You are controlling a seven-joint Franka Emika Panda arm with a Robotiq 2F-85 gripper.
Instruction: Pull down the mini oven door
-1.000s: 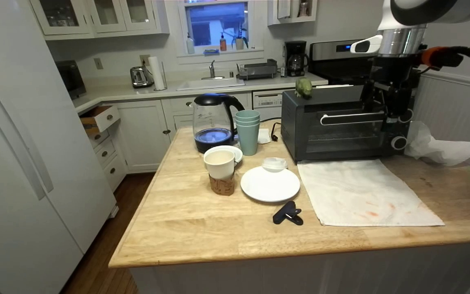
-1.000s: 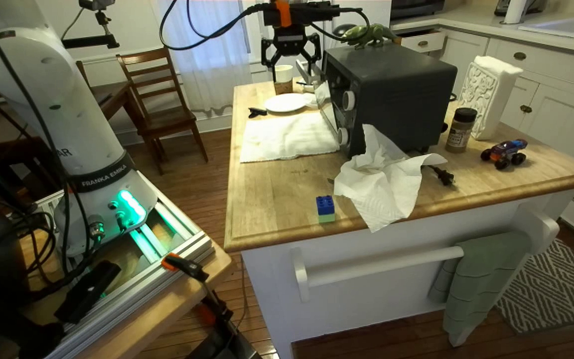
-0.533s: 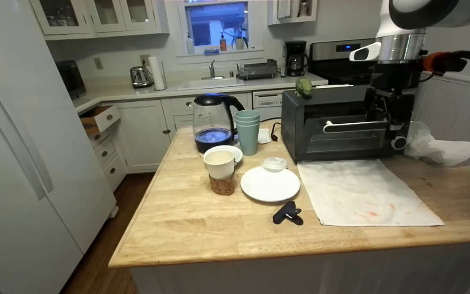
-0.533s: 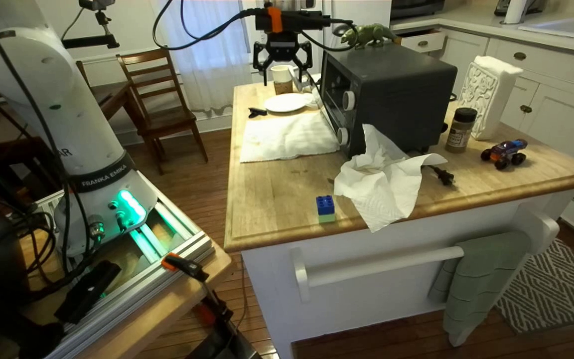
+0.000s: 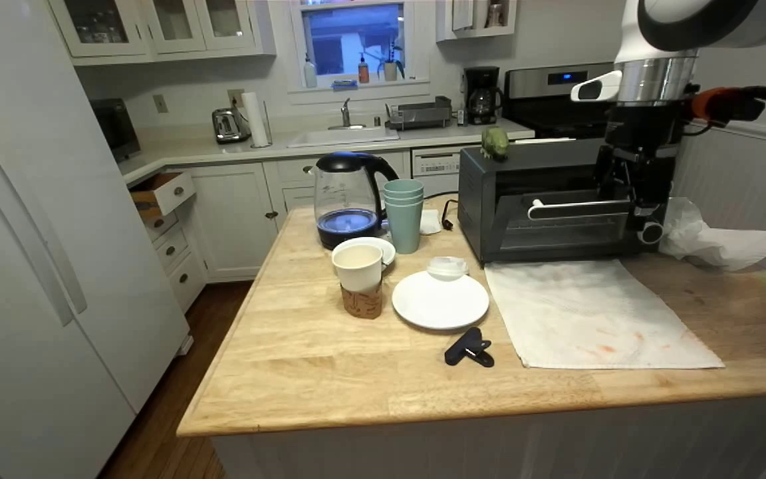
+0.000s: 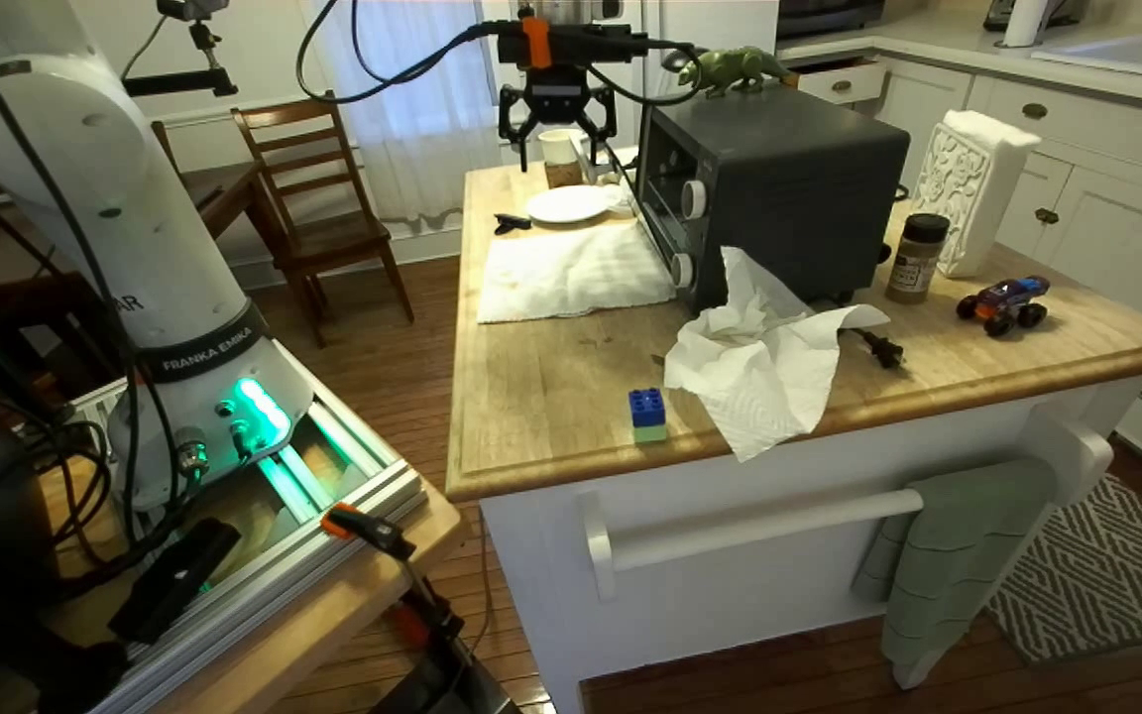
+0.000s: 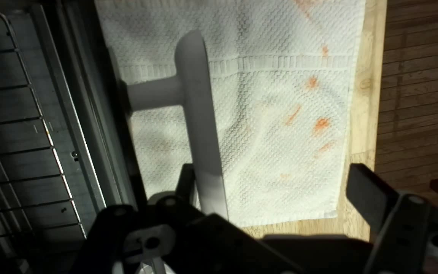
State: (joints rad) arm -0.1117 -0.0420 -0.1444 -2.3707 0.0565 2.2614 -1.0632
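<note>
The black mini oven (image 5: 476,199) stands on the wooden counter and also shows in an exterior view (image 6: 799,198). Its glass door (image 5: 556,233) is partly open, with the upper edge tilted outward. The pale bar handle (image 5: 572,211) runs along the door and crosses the wrist view (image 7: 200,114). My gripper (image 7: 276,180) is open at the knob end of the handle. In the wrist view one finger is on the oven side of the bar, close against it. The other finger is well out in front, so the bar lies between them. The gripper (image 6: 569,159) points down in both exterior views.
A white towel (image 5: 602,319) lies in front of the oven. A toy dinosaur (image 5: 495,143) stands on the oven's top. A white plate (image 5: 440,301), paper cup (image 5: 360,283) and black clip (image 5: 469,347) sit beside the towel. Crumpled paper (image 6: 769,357) lies by the oven.
The gripper has moved down and away from the oven. The handle has moved lower and outward with it, and the door is tilted further open. Most of this happened in the first half second.
</note>
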